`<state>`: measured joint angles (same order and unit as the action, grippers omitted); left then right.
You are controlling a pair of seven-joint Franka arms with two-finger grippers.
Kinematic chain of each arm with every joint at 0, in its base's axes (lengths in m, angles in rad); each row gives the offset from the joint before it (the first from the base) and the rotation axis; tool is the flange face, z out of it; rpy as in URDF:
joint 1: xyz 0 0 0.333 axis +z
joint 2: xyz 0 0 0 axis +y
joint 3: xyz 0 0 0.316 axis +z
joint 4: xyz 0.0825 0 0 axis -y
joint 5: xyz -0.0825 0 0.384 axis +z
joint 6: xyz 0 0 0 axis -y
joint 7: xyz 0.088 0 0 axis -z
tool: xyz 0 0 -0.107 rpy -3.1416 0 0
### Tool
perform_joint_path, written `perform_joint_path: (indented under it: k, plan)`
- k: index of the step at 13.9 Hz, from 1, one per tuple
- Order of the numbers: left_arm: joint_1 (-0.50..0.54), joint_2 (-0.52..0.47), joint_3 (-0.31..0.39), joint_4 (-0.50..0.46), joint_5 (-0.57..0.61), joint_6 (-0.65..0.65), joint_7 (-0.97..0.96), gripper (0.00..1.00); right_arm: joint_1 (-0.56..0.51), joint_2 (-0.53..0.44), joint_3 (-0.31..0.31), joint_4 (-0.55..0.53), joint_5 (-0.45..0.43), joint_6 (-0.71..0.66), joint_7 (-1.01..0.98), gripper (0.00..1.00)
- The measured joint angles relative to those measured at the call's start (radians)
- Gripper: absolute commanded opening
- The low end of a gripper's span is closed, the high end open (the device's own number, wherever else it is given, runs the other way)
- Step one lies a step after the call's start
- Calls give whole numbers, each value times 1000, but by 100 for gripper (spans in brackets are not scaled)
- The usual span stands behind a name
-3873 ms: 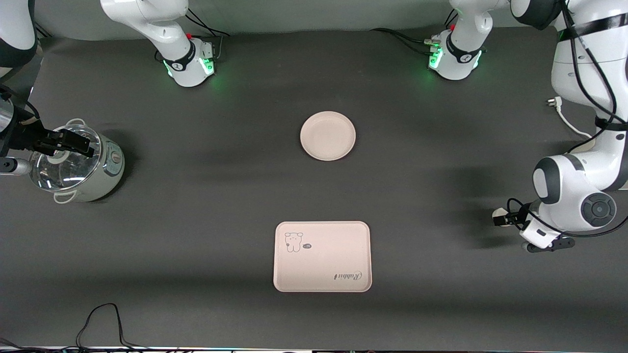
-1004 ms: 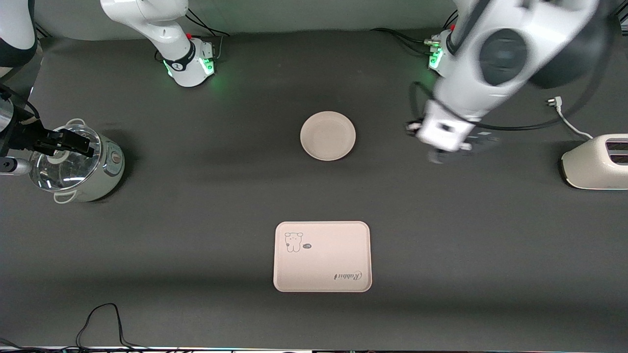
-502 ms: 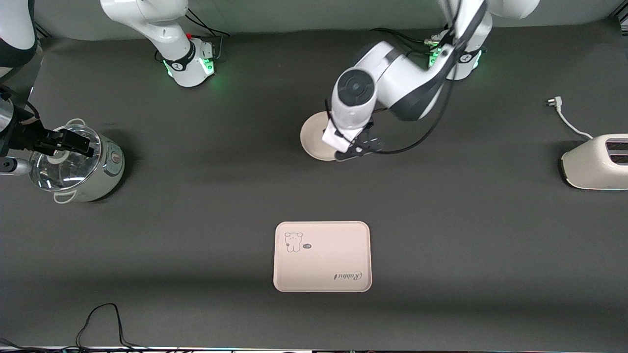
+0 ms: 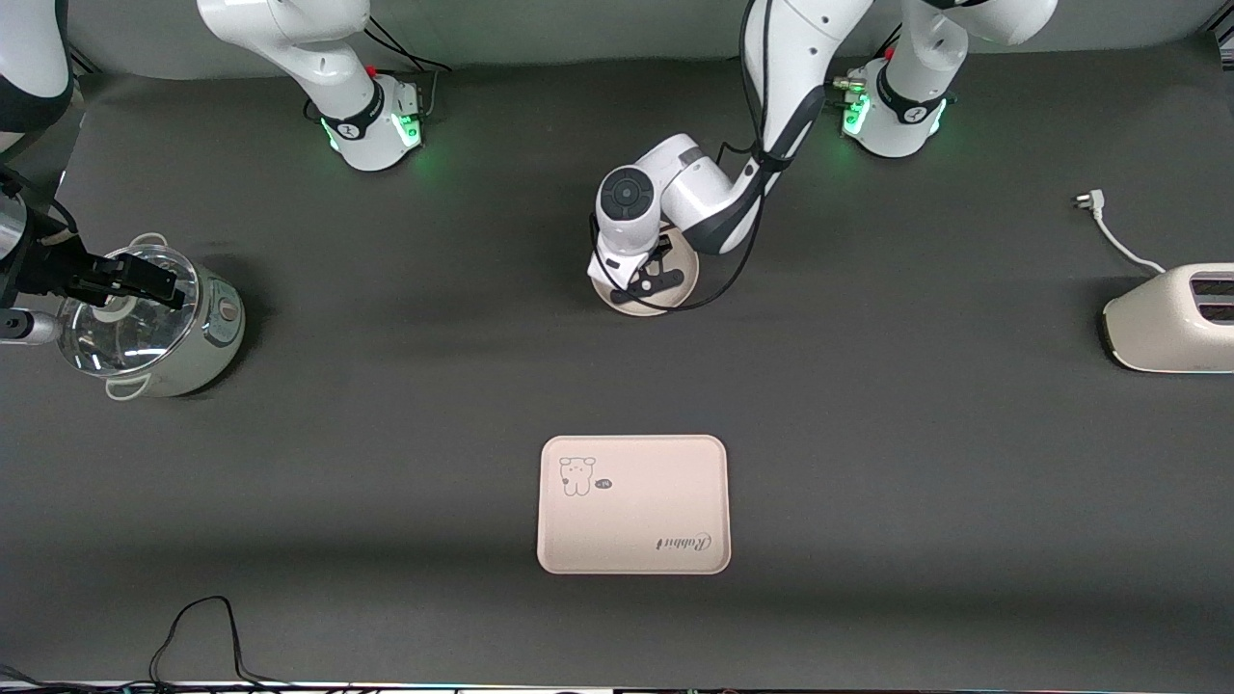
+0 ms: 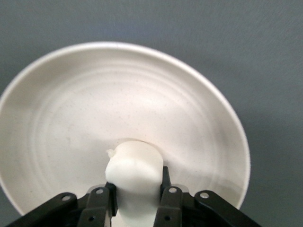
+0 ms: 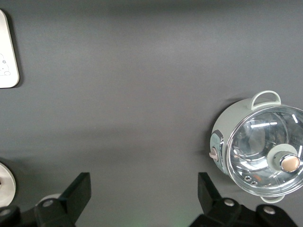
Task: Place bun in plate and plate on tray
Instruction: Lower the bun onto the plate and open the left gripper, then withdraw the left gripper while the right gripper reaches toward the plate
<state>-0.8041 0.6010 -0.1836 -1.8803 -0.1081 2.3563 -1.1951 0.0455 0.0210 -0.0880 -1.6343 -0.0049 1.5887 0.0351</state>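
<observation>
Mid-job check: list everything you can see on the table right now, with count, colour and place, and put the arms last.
bun: one, off-white, between the left pincer's fingers over the plate.
plate: one, cream-beige, round, mid-table, farther from the front camera than the tray.
tray: one, pinkish-cream, rectangular, with a cartoon animal and "Rabbit" lettering, nearer the front camera than the plate.
cooker pot: one, pale green with a glass lid, at the right arm's end of the table.
toaster: one, cream, at the left arm's end, its white plug cord beside it.
black cable: one, at the table edge nearest the front camera.
left pincer: opening around the bun, over the plate.
right pincer: open, waiting above bare table beside the cooker pot.
</observation>
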Motion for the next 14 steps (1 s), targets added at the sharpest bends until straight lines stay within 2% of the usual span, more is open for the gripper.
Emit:
perform_joint_path:
  k: [1,5,8,11,14]
  plan:
    - [0,0,3,2,0,0,-1,99,0,0,0,0,0,0,0,100]
    - [4,-5,13,8,0,-1,-21,100,0,0,0,0,0,0,0,100]
    - [9,-52,36,21,0,-44,-24,100,0,0,0,0,0,0,0,100]
    - [24,-160,118,54,9,-199,28,100,0,0,0,0,0,0,0,100]
    - [142,-303,163,59,27,-381,177,100,0,0,0,0,0,0,0,100]
